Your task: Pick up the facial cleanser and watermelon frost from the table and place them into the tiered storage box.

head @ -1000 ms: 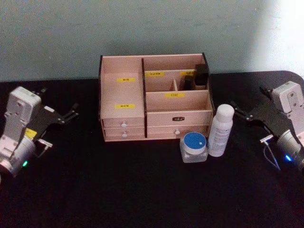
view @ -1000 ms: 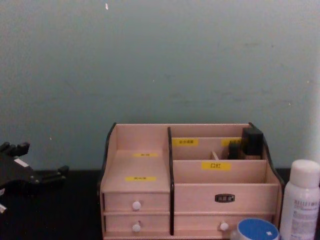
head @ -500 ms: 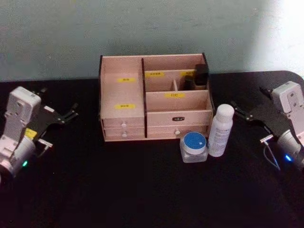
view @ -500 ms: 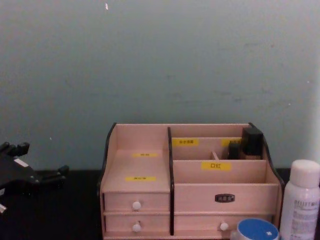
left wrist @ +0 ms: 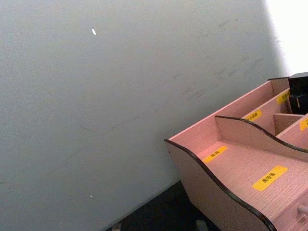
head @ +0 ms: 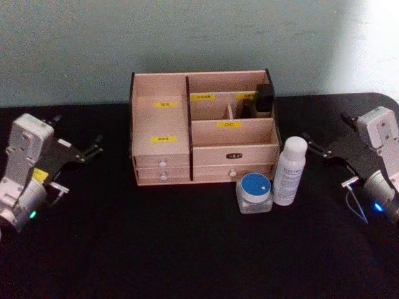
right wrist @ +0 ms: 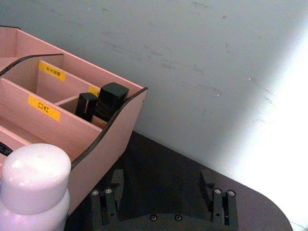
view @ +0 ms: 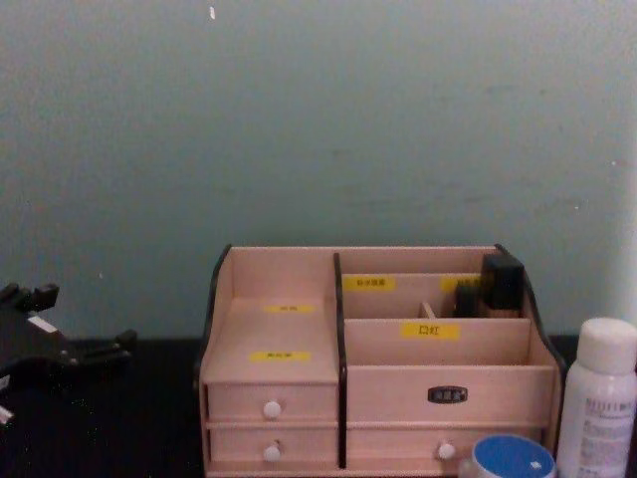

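Low and right of centre, cleanser [head: 290,171] and frost [head: 255,192] stand side by side just before the box [head: 161,128], handy for the right arm. At mid-right the right gripper [head: 310,144] hovers, fingers spread and empty, facing past the cleanser, likely first to go. At mid-left the left gripper [head: 96,146], spread too, waits.

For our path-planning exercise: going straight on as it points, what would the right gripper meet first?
Likely nothing close: the right gripper, open, aims just past the right side of the tiered storage box, toward the wall; depth is unclear.
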`<state>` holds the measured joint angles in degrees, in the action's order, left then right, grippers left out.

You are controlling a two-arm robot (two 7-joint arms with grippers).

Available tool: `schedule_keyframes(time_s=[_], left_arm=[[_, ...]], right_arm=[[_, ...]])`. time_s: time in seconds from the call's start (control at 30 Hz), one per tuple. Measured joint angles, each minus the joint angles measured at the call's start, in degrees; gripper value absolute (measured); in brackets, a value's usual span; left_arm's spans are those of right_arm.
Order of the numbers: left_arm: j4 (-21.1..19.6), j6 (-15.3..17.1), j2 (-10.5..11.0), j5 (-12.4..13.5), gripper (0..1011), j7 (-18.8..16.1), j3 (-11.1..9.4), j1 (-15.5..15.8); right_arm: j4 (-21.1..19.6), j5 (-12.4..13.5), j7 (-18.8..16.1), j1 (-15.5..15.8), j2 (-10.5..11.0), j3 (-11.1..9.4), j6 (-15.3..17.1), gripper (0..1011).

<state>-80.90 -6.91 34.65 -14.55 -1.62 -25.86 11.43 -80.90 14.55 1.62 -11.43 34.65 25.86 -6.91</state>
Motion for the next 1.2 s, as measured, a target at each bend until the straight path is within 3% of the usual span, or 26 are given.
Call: schedule_keyframes(time_s=[0.73,1.2], left_arm=[[0.00,0.00,0.00,0.00,1001,0.00,0.00,0.00],[0.00,0.00,0.00,0.00,1001,0.00,0.00,0.00]], right_arm=[[0.00,-0.01,-0.03,0.04,-0.02,-0.05,0.00,1000],[-4.35,0.62,-1.66,5.79,1.67,-3.39,0.93,1000]])
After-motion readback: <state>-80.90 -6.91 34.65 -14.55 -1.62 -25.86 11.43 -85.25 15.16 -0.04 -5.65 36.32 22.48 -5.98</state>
